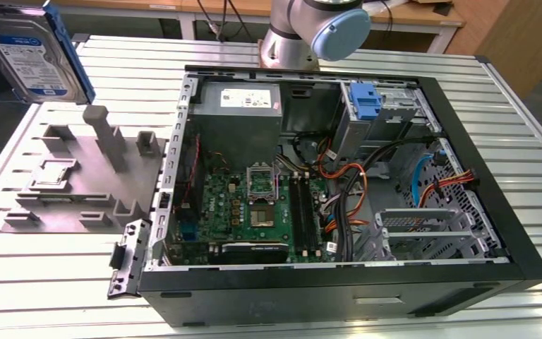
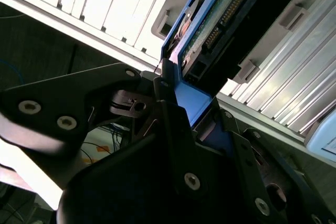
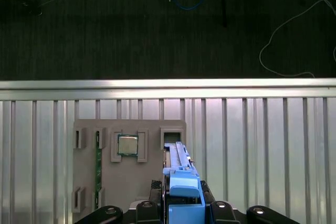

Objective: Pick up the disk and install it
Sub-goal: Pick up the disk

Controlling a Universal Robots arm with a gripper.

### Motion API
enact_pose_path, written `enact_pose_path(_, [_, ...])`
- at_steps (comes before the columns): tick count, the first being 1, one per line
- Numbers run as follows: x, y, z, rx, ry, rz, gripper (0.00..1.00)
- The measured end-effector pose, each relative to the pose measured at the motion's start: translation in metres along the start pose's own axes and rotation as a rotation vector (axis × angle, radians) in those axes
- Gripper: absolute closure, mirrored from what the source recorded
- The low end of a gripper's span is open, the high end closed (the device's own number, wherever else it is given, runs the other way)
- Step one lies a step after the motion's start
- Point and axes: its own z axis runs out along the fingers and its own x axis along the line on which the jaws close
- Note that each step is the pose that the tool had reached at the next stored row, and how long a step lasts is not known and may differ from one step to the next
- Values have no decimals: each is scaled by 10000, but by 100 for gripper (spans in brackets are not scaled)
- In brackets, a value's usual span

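The disk (image 1: pixel 34 51), a silver drive with a white-and-blue label in a blue carrier, hangs upright in the air at the exterior view's far left, above the grey fixture plate (image 1: pixel 73 180). In the first wrist view the disk (image 3: pixel 180 174) is edge-on, a blue strip over the plate's slot. My gripper (image 3: pixel 184 211) is shut on the carrier's near end. In the second wrist view the black fingers (image 2: pixel 168 114) clamp the blue frame, and the disk (image 2: pixel 220 22) shows its green circuit side and connectors.
The open black computer case (image 1: pixel 299 293) lies on the slatted table at the exterior view's right, with another blue carrier (image 1: pixel 365 99) in its bay. The plate holds a small silver chip (image 3: pixel 127 145) and a green memory stick (image 3: pixel 97 163). The table's edge (image 3: pixel 157 84) drops to dark floor.
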Motion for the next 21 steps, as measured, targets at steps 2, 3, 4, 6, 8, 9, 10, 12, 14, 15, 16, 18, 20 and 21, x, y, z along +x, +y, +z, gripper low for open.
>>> enact_pose_path(2, [0, 0, -6, -2, 1, 0, 64])
enact_pose_path(3, [0, 0, -9, -2, 1, 0, 64])
enact_pose_path(4, [-1, 0, -13, -1, 0, 0, 64])
enact_pose_path(6, [-1, 0, -20, 0, 0, 0, 64])
enact_pose_path(8, [-1, 0, -25, 0, 0, 0, 64])
enact_pose_path(9, [-1, 0, -28, 1, 0, 0, 64])
enact_pose_path(10, [-1, 0, -30, 0, 0, 0, 64])
enact_pose_path(12, [-1, 1, -34, 0, 0, 0, 64])
enact_pose_path(14, [-1, 1, -39, 0, 0, 0, 64])
enact_pose_path(15, [-1, 1, -41, 0, 0, 0, 64])
enact_pose_path(16, [-1, 1, -43, 0, 0, 0, 64])
enact_pose_path(18, [-2, 1, -48, 0, 0, 0, 64])
enact_pose_path(20, [-2, 1, -53, 0, 0, 0, 64])
enact_pose_path(21, [-2, 1, -55, 0, 0, 0, 64])
